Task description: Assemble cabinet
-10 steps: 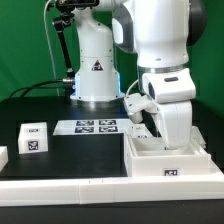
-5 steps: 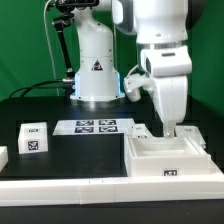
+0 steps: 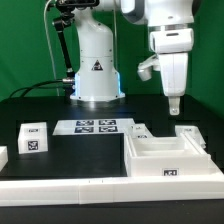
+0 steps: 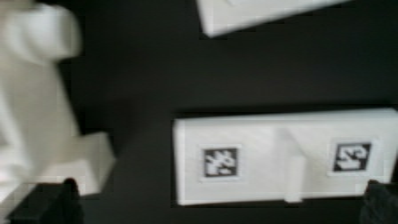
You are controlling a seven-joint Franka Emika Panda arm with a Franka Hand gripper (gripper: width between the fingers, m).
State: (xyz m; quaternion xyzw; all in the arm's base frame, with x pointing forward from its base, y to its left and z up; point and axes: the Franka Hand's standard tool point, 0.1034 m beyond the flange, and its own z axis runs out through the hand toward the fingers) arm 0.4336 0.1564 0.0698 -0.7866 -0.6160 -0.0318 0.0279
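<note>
The cabinet [image 3: 165,160], a big white open box shell with a small tag on its front, lies at the front of the table on the exterior view's right. My gripper [image 3: 174,101] hangs high above its far right corner, open and empty. In the wrist view the dark fingertips [image 4: 43,203] stand far apart with nothing between them at my gripper [image 4: 212,198]. Below it lies a white part with two tags [image 4: 285,155], and part of the cabinet [image 4: 39,100] shows beside it. That tagged part [image 3: 189,134] lies just behind the cabinet.
A small white cube with a tag [image 3: 33,137] stands on the exterior view's left, with another white piece [image 3: 3,157] at the edge. The marker board [image 3: 97,126] lies mid-table before the white pedestal [image 3: 95,70]. A white strip [image 3: 70,190] runs along the front.
My gripper has moved up and sideways from just above the cabinet's far right corner to well above it, holding nothing. The parts on the table have not moved.
</note>
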